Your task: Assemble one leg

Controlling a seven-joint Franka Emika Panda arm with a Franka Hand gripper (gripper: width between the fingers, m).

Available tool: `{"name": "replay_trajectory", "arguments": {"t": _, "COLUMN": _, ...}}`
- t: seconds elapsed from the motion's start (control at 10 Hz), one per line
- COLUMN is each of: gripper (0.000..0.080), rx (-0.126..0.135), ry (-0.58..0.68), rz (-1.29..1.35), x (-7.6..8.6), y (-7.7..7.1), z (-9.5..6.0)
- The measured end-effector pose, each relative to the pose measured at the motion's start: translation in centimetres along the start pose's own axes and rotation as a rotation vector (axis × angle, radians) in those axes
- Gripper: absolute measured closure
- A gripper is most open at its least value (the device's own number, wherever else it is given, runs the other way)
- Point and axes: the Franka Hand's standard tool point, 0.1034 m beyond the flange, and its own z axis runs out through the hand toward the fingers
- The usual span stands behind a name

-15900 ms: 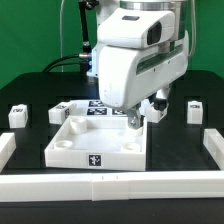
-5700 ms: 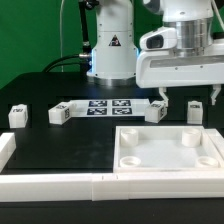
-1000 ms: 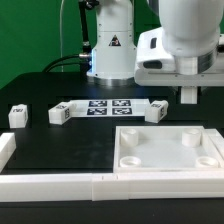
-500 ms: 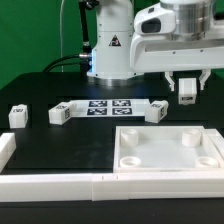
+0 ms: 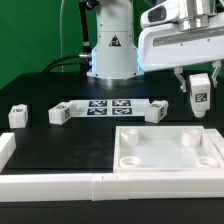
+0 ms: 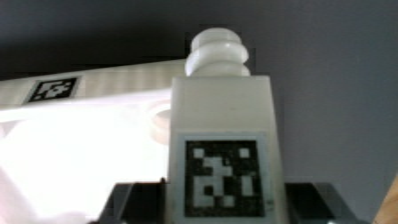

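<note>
My gripper (image 5: 199, 92) is shut on a white leg (image 5: 199, 96) and holds it in the air at the exterior view's right, above the far right part of the white tray (image 5: 168, 160). In the wrist view the leg (image 6: 219, 140) fills the middle, with its tag facing the camera and a rounded peg at its far end; the dark fingers (image 6: 139, 200) press on both its sides. The tray shows pale behind it (image 6: 71, 130). Other legs lie on the table: one at the left (image 5: 17, 115), one by the marker board (image 5: 60, 113), one right of it (image 5: 157, 110).
The marker board (image 5: 105, 107) lies at the middle back. White border rails run along the front (image 5: 60, 184) and the left (image 5: 6, 147). The arm's base (image 5: 110, 50) stands behind the board.
The gripper closed on the leg at the right and has lifted it off the table; it now hangs slightly further right than half a second ago.
</note>
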Motion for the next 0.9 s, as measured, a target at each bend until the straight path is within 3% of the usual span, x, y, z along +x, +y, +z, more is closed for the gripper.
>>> {"name": "replay_trajectory", "arguments": {"t": 0.1, "gripper": 0.0509, "rx": -0.008, "ry": -0.032, "rz": -0.073, "x": 1.2, "y": 0.2, "z": -0.1}}
{"name": "replay_trajectory", "arguments": {"t": 0.3, "gripper": 0.0509, "rx": -0.013, "ry": -0.028, "rz": -0.134, "x": 5.8, "y": 0.8, "z": -1.3}}
{"name": "replay_trajectory", "arguments": {"t": 0.4, "gripper": 0.0509, "rx": -0.012, "ry": -0.015, "rz": -0.166, "x": 7.2, "y": 0.9, "z": -1.3}}
{"name": "replay_trajectory", "arguments": {"t": 0.5, "gripper": 0.0508, "rx": -0.012, "ry": -0.003, "rz": -0.198, "x": 8.0, "y": 1.0, "z": -0.9}}
{"name": "replay_trajectory", "arguments": {"t": 0.9, "gripper": 0.0508, "rx": -0.011, "ry": 0.039, "rz": -0.205, "x": 8.1, "y": 1.1, "z": -0.5}}
